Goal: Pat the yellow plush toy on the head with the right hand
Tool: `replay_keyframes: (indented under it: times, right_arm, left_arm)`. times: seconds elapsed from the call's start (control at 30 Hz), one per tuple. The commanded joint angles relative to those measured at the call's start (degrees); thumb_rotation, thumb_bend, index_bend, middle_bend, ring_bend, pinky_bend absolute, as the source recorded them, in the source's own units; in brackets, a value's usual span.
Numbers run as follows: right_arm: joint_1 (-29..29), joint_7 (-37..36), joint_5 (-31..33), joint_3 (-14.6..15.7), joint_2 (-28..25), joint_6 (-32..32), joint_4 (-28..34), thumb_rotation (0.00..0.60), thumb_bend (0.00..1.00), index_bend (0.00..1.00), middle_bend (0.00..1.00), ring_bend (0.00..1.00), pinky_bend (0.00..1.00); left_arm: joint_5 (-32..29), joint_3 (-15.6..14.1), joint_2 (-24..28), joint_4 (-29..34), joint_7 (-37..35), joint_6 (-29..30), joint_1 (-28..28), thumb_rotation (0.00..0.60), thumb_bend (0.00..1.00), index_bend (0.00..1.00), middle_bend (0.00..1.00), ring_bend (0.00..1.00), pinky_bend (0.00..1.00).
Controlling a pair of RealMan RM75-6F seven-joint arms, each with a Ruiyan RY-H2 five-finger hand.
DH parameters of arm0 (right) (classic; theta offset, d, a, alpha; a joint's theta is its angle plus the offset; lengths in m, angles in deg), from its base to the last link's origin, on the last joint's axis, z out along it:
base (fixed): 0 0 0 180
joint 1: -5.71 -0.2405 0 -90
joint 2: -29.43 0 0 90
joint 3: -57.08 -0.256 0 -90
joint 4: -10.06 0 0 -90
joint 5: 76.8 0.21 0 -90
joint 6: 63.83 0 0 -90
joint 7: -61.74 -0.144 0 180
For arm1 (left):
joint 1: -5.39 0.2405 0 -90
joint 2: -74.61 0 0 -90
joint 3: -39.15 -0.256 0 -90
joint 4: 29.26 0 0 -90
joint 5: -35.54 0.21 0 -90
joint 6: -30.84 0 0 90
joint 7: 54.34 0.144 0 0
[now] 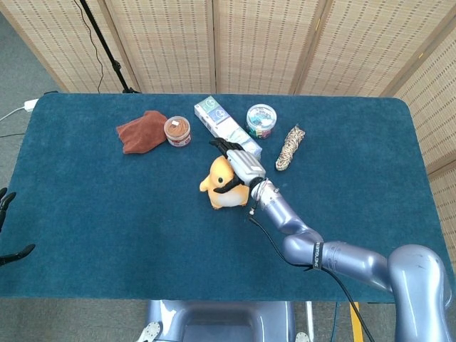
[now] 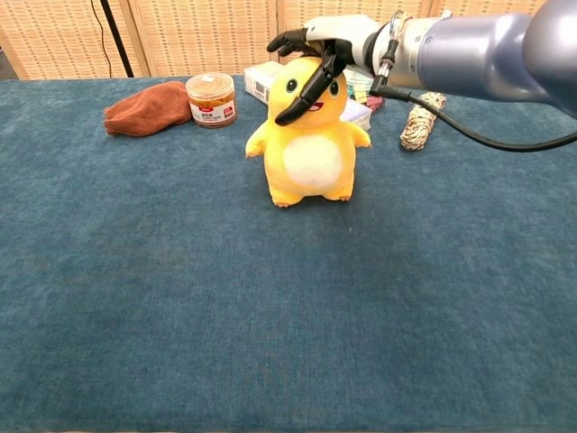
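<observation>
While no label can be read from the head view, the right hand [image 1: 235, 165] lies spread atop the yellow plush toy [image 1: 219, 187] standing mid-counter [image 1: 85, 214], and the chest view shows its fingers [image 2: 302, 97] open, draped over the toy's head, gripping nothing, the red-labelled jar [image 2: 211, 99] illegible.

Open blue table [image 2: 270, 343] in front of and to both sides of the yellow plush toy [image 2: 309, 153]. Behind it, clutter row blocks passage: brown cloth [image 1: 141, 132], orange-lidded jar [image 2: 211, 99], white box [image 1: 222, 121], clear tub [image 1: 261, 119], rope bundle [image 2: 422, 119]. Right hand [image 2: 320, 45] covers the toy's head.
</observation>
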Motion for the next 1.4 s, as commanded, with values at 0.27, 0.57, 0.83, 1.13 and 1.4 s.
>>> replay_keyframes:
  times: [0.27, 0.57, 0.83, 1.13, 1.4]
  right_arm:
    - [-1.52, 7.3, 3.12, 3.47, 3.96, 1.3, -3.08, 0.6, 0.0, 0.0, 0.0, 0.0, 0.0]
    - [-1.47, 10.49, 5.3, 2.67, 5.76, 4.11, -3.29, 0.6, 0.0, 0.0, 0.0, 0.0, 0.0]
    - [0.6, 8.04, 3.93, -1.09, 2.68, 7.36, 1.79, 0.6, 0.0, 0.0, 0.0, 0.0, 0.0]
    - [6.57, 3.4, -2.24, -5.26, -6.73, 14.58, 15.25, 0.6, 0.0, 0.0, 0.0, 0.0, 0.0]
    - [13.97, 1.98, -8.57, -3.67, -16.58, 19.12, 25.29, 0.6, 0.0, 0.0, 0.0, 0.0, 0.0]
  left_arm:
    - [0.34, -0.09, 0.22, -0.1, -0.93, 0.51, 0.28, 0.6, 0.0, 0.0, 0.0, 0.0, 0.0]
    - [0.49, -0.1, 0.44, -0.38, -2.0, 0.7, 0.41, 0.6, 0.0, 0.0, 0.0, 0.0, 0.0]
    - [0.6, -0.17, 0.49, -0.34, -2.04, 0.63, 0.4, 0.6, 0.0, 0.0, 0.0, 0.0, 0.0]
    - [0.71, -0.27, 0.47, -0.28, -1.87, 0.36, 0.29, 0.6, 0.0, 0.0, 0.0, 0.0, 0.0]
    - [1.28, -0.56, 0.43, -0.32, -1.76, 0.55, 0.33, 0.6, 0.0, 0.0, 0.0, 0.0, 0.0]
